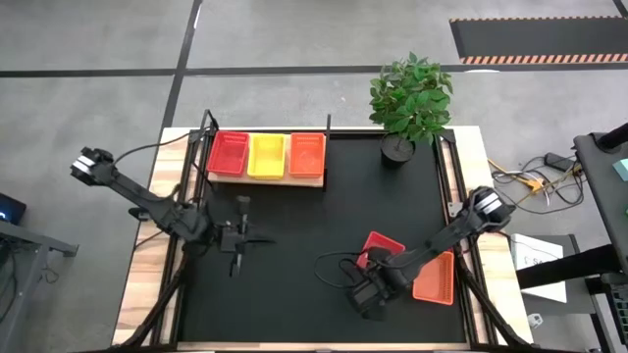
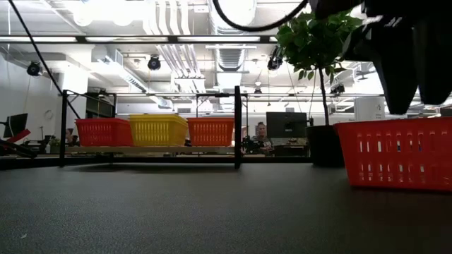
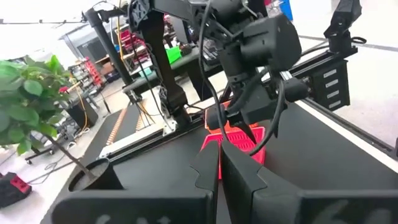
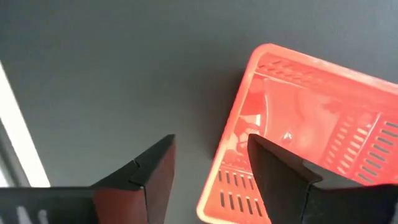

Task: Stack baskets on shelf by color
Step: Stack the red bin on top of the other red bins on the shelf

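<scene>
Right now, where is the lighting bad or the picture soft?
Low view: ceiling lights glare, silhouetting the plant. Left wrist view: washed-out background upper left. Right wrist view: red basket slightly soft, right gripper open beside its near edge.

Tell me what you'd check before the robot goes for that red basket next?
1. Right gripper fingers open: ok.
2. Fingers straddle the red basket rim: one finger over the basket, one outside, ok.
3. Left gripper shut, parked away over the black mat: ok.
4. Shelf holds red, yellow, orange stacks: ok.
5. Orange basket beside the target, touching it: cannot tell.
6. Plant clear of the path: ok.
</scene>
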`<move>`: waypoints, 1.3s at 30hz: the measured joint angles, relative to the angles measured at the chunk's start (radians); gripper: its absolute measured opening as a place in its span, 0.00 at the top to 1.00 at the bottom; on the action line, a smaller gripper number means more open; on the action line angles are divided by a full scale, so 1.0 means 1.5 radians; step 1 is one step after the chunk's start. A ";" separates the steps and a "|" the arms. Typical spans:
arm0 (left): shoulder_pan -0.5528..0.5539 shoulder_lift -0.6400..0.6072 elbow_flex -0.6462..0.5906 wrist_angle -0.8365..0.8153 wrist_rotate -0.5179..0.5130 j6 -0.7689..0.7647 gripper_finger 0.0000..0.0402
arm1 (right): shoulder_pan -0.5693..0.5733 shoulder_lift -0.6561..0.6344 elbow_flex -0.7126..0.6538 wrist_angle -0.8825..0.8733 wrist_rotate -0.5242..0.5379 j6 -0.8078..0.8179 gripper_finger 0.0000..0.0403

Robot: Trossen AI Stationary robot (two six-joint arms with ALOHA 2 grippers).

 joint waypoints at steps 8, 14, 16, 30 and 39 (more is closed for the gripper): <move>-0.001 -0.021 -0.001 -0.035 0.000 -0.036 1.00 | 0.000 0.023 -0.007 0.005 0.020 0.017 0.63; -0.001 -0.002 -0.001 -0.035 0.000 -0.036 1.00 | 0.000 0.037 -0.007 0.006 0.031 0.016 0.79; -0.001 0.000 -0.001 -0.035 0.000 -0.036 1.00 | 0.000 0.039 -0.008 0.005 0.031 0.015 0.85; -0.001 0.000 -0.001 -0.034 0.000 -0.036 1.00 | 0.000 0.038 -0.008 0.010 0.036 -0.031 0.97; -0.001 0.000 -0.002 -0.038 0.000 -0.036 1.00 | 0.000 0.037 0.036 0.010 0.055 -0.117 0.98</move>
